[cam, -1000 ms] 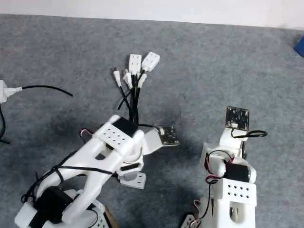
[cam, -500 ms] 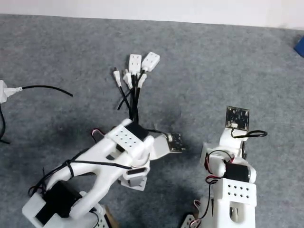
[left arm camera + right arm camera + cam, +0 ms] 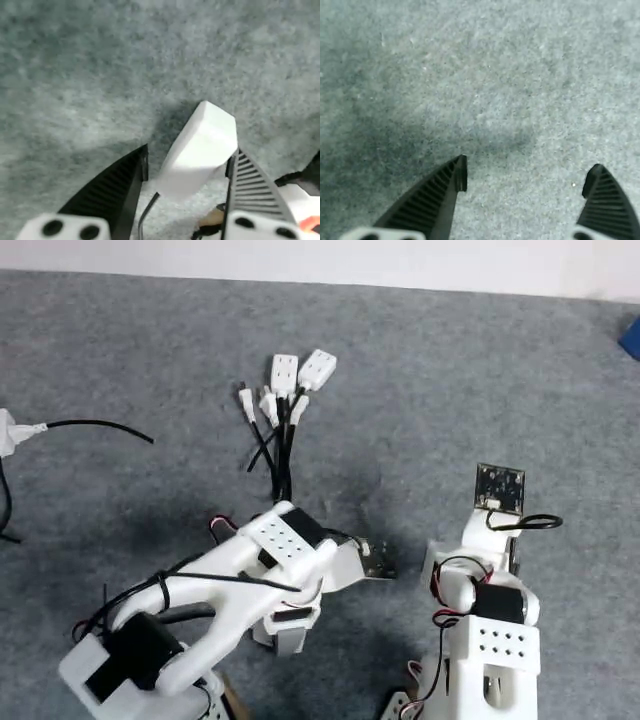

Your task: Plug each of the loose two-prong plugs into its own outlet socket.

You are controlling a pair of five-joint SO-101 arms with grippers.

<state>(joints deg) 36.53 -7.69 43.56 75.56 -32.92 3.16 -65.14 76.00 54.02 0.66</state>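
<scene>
A white oblong block with a thin black cable lies between my left gripper's black fingers. One finger touches it; carpet shows in a gap at the other, so the gripper is open. In the high view my left arm bends over the near middle of the carpet. Two white outlet sockets and three small white plugs sit bunched at the far middle, their black cables running under that arm. My right gripper is open over bare carpet.
Another white plug with a black cable lies at the far left edge. My right arm stands at the near right. Grey carpet covers the table. A blue object shows at the right edge.
My left arm has swung to the right and drawn back toward the near edge. The bunch of sockets and plugs and the right arm have stayed put.
</scene>
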